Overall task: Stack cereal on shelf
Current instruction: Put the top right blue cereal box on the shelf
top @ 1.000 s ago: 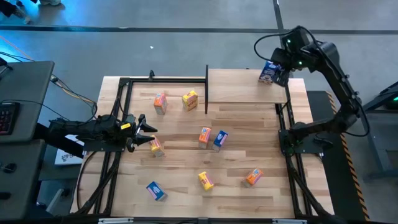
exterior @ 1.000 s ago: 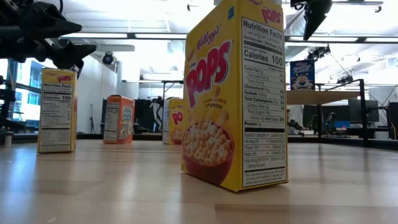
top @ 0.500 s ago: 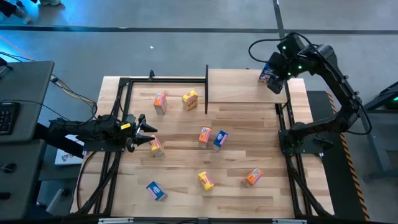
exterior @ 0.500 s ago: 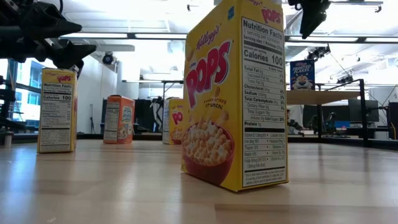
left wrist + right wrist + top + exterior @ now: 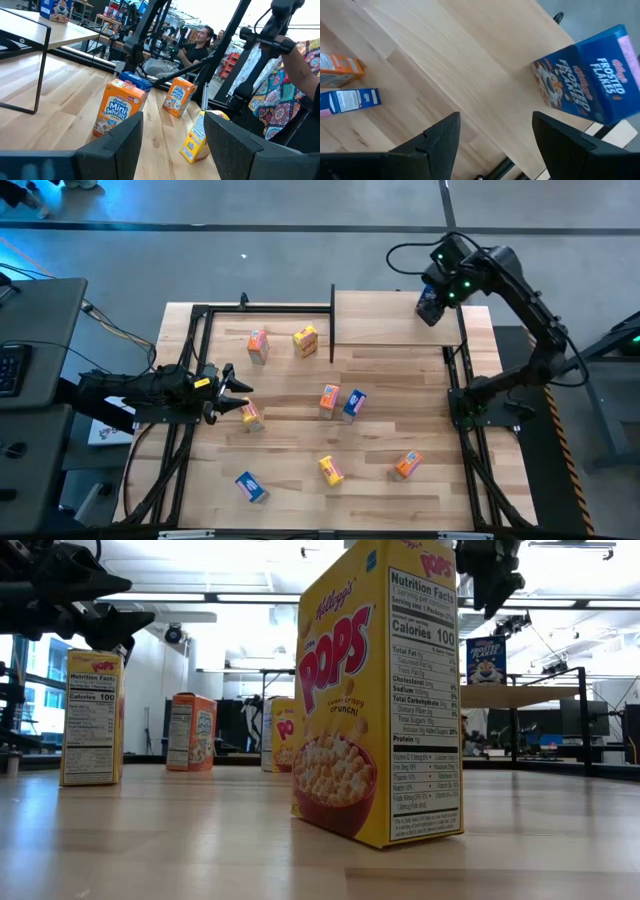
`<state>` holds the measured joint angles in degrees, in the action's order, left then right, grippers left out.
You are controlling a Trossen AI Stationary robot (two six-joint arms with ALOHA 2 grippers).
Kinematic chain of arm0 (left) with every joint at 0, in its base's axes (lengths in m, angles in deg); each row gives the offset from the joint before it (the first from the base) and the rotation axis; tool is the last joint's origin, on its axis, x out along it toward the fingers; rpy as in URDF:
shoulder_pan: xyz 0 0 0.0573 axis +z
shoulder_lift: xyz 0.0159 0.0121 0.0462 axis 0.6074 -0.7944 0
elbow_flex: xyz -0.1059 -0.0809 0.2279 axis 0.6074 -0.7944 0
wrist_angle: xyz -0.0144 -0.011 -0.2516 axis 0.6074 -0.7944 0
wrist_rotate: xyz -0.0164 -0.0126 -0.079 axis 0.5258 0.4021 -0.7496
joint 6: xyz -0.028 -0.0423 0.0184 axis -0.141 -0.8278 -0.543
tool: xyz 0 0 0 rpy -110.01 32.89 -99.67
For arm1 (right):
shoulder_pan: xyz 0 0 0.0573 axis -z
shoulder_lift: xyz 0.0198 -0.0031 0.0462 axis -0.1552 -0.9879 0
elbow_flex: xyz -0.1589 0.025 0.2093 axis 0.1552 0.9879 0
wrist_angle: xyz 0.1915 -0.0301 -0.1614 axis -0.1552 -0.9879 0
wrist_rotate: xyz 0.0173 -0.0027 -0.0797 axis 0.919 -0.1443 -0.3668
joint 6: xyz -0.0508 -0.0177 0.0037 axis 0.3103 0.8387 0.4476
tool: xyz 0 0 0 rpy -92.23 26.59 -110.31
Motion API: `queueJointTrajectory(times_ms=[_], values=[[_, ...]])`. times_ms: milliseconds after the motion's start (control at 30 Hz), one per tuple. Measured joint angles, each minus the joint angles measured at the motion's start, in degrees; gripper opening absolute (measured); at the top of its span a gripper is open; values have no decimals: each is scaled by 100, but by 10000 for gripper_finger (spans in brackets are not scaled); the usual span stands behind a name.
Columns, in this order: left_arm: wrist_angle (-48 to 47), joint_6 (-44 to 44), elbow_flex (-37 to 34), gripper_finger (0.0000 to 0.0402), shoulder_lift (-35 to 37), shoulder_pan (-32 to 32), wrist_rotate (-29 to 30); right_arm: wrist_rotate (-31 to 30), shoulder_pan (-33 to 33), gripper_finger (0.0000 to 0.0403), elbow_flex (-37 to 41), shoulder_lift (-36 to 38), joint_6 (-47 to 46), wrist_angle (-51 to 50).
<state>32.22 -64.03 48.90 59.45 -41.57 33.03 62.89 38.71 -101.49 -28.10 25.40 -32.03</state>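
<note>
Cereal: one blue box (image 5: 590, 75) stands on the shelf (image 5: 385, 330) near its edge, just beyond the right gripper (image 5: 492, 145), whose empty jaws appear open; brushing it could topple it.

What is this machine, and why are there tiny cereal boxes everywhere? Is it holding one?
It is a robot with two dark arms at a wooden table. One picture looks down from above, one sits at table height, and two ride on the wrists. Little cereal boxes stand scattered about, like the yellow box. One blue box stands on the small shelf. The right gripper hangs open above it, holding nothing. The left gripper waits open at the left side, also empty.
</note>
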Motion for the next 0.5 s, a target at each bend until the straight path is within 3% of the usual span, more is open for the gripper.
queueJointTrajectory(times_ms=[500], values=[[2, -7, 0, 200, -1, 2, 187, -612, 0, 240, 4, -488, 268, 0]])
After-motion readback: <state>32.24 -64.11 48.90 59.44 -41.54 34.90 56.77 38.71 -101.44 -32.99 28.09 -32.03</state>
